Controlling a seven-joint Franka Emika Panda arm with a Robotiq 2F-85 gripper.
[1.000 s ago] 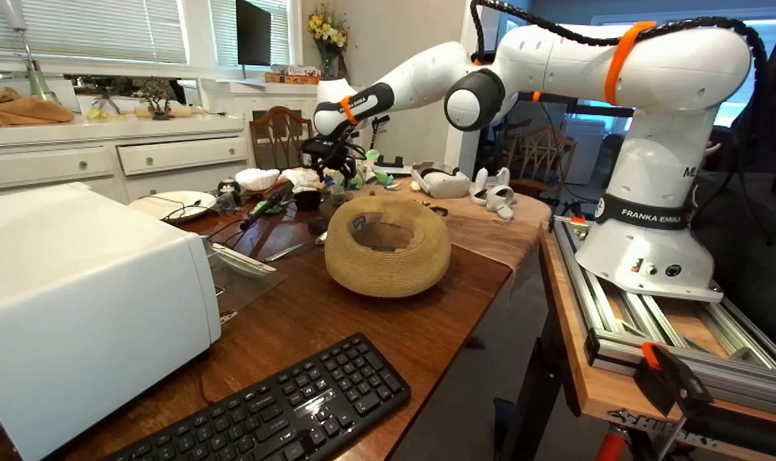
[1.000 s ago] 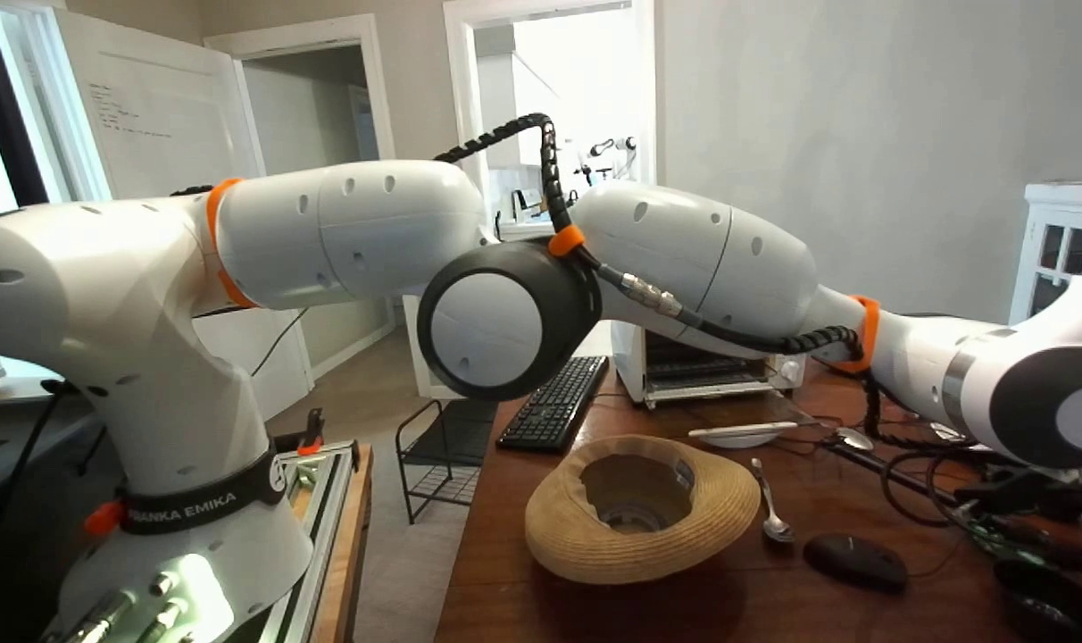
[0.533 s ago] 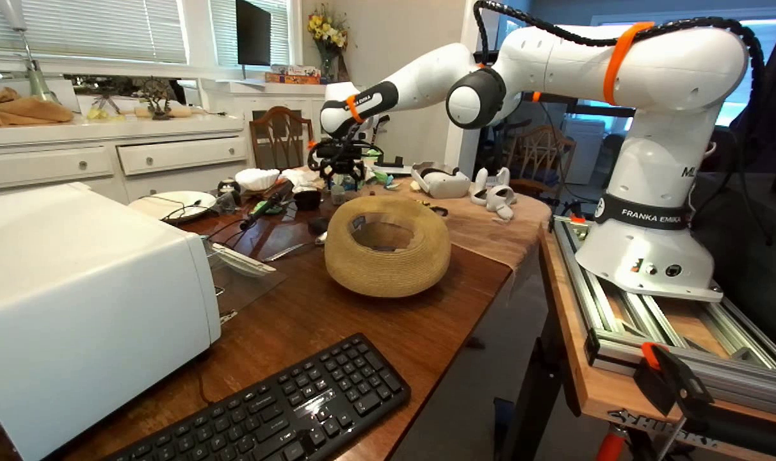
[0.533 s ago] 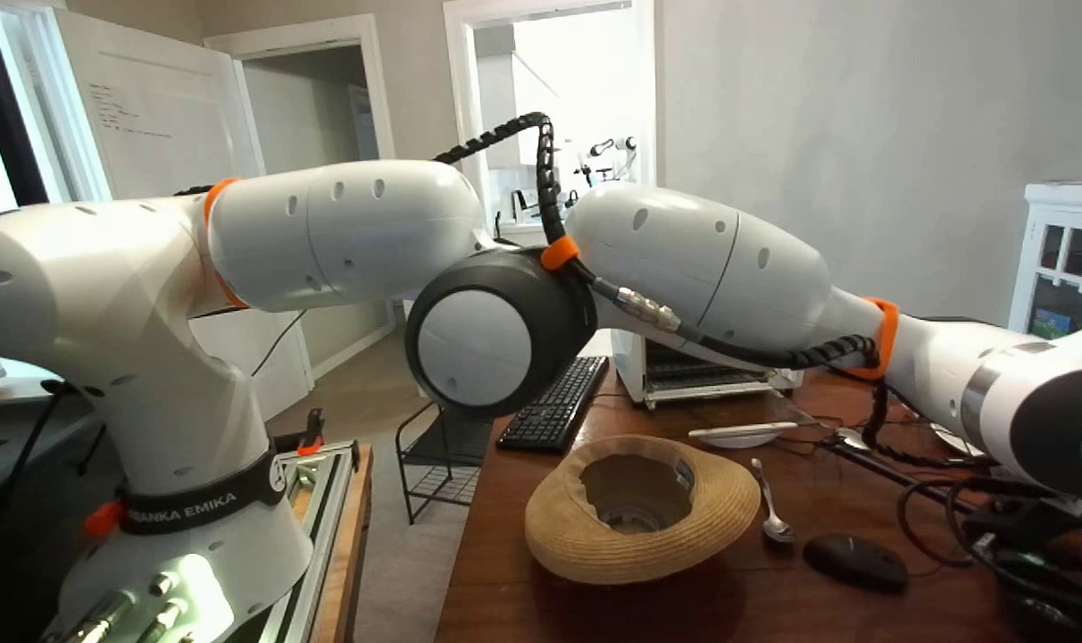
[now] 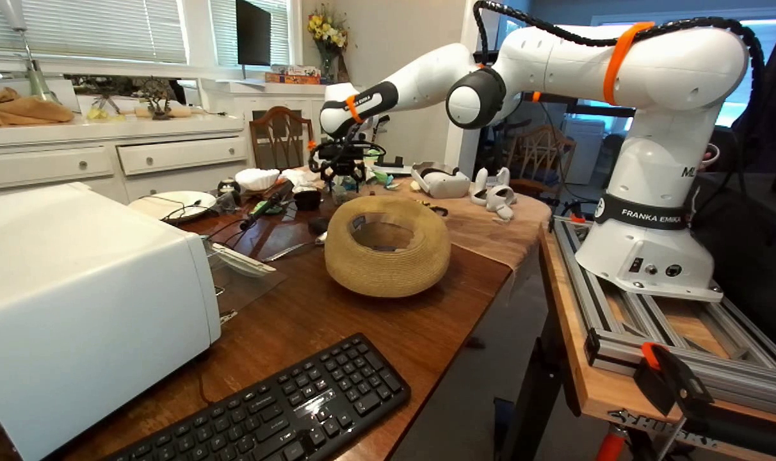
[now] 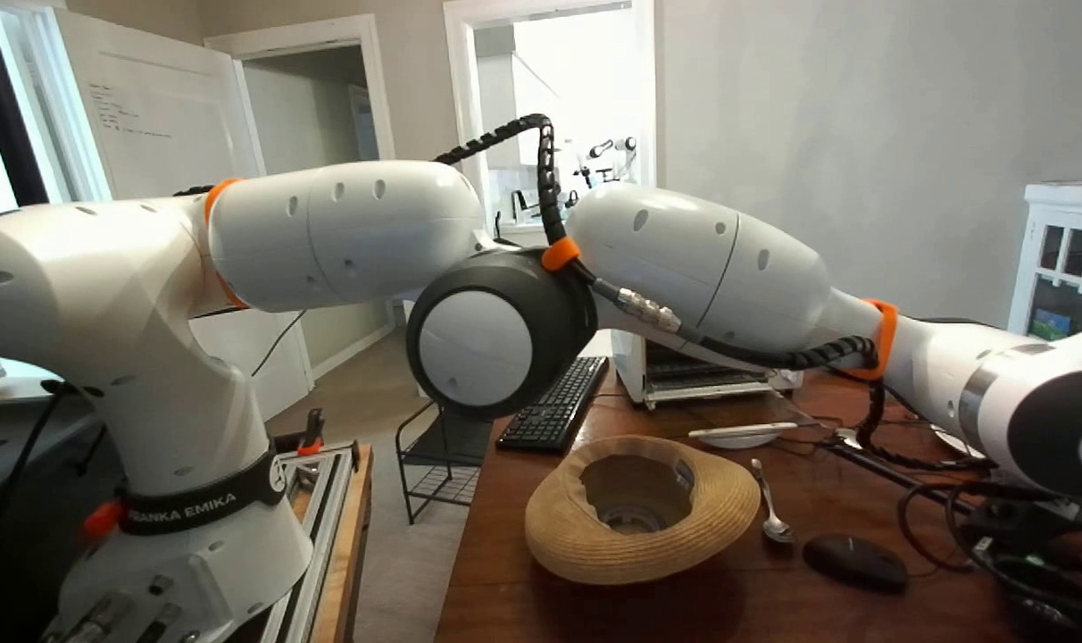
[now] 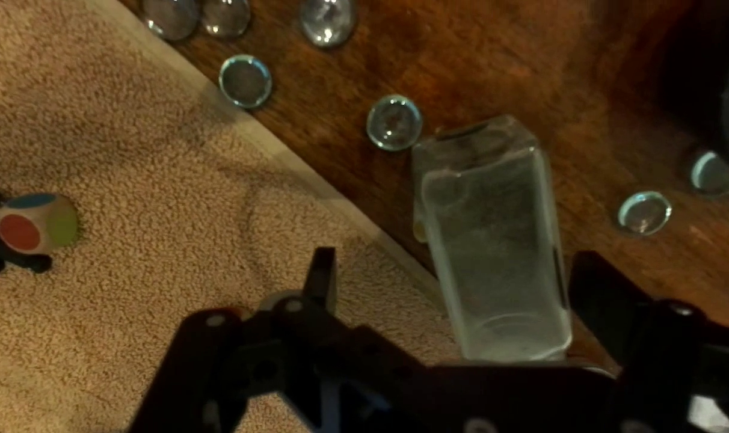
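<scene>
My gripper [image 7: 455,262] is open over the table, its two dark fingers apart and nothing gripped between them. A clear rectangular glass or plastic container [image 7: 494,252] shows between the fingers in the wrist view, nearer to the right finger. I cannot tell whether that finger touches it. The container's lower end shows just above the gripper body. In an exterior view the gripper [image 5: 343,179] points down above the far clutter, behind the straw hat [image 5: 388,256]. The hat lies with its opening up and also shows in an exterior view [image 6: 639,536].
Several clear glass pebbles [image 7: 394,122] lie around the container. A tan cloth [image 7: 130,240] bears a small toy with coloured dots [image 7: 36,224]. A white toaster oven [image 5: 93,307], a black keyboard [image 5: 298,403], a white headset [image 5: 444,182], a spoon [image 6: 773,513] and a mouse [image 6: 855,561] are around.
Over the first half second the wrist turned and shifted right in an exterior view, so the gripper points down. Since then it has barely moved. The glow on the robot base has gone.
</scene>
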